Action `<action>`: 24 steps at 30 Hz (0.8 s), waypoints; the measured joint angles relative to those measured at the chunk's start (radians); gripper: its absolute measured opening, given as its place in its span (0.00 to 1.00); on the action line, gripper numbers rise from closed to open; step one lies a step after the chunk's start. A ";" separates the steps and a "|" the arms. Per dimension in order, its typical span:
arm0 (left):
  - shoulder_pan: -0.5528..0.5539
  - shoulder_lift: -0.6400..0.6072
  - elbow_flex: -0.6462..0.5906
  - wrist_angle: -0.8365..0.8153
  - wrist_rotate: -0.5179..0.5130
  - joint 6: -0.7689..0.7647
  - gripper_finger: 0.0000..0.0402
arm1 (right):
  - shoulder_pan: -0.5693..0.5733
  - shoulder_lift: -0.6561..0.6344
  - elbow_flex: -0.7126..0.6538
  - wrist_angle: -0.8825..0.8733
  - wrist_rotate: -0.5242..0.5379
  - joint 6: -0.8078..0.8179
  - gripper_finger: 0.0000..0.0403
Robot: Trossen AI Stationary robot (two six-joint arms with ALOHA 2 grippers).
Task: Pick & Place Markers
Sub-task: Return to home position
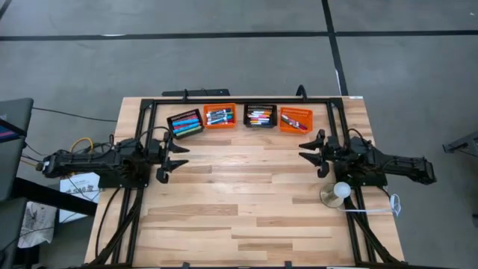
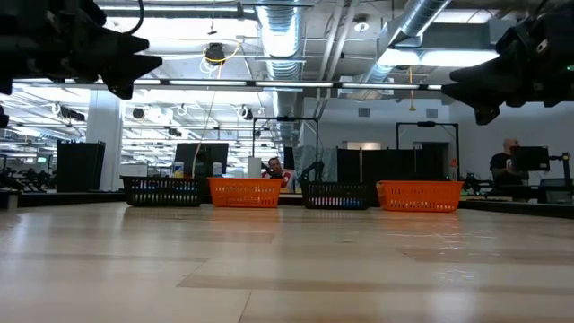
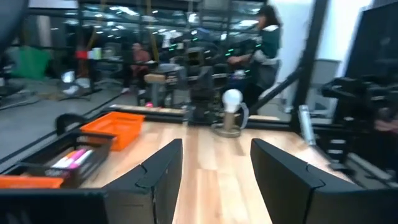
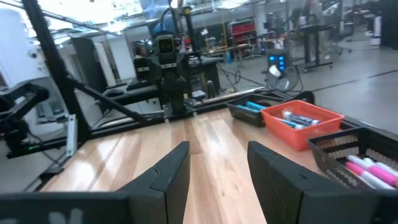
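The markers lie in four small mesh baskets in a row along the table's far edge: a black basket (image 1: 184, 122), an orange basket (image 1: 219, 116), a second black basket (image 1: 260, 116) and a second orange basket (image 1: 296, 119). Pink markers (image 4: 367, 169) and blue markers (image 4: 254, 106) show in the right wrist view. My left gripper (image 1: 173, 155) hovers level above the table's left side, open and empty, just near of the first black basket. My right gripper (image 1: 312, 146) hovers at the right side, open and empty, near of the last orange basket. The two point toward each other.
A white bulb on a round base (image 1: 336, 193) stands on the table beside my right arm. A black frame (image 1: 246, 99) runs behind the baskets and down both sides. Bare wooden tabletop (image 1: 246, 187) lies between the arms. People show in the room behind.
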 joint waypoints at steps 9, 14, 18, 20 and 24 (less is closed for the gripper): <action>0.088 -0.010 0.000 0.003 0.182 -0.068 0.47 | -0.031 0.000 0.000 0.000 -0.005 0.016 0.36; 0.088 -0.010 0.000 0.004 0.180 -0.069 0.47 | -0.031 0.000 0.000 0.000 -0.002 0.040 0.37; 0.088 -0.008 0.000 0.008 0.147 -0.068 0.47 | -0.032 0.000 0.000 -0.001 0.003 0.044 0.37; 0.088 -0.008 0.000 0.008 0.105 -0.069 0.47 | -0.032 0.000 0.000 -0.006 0.028 0.052 0.37; 0.088 -0.008 0.000 0.031 0.069 -0.069 0.47 | -0.032 0.000 0.000 -0.007 0.040 0.084 0.36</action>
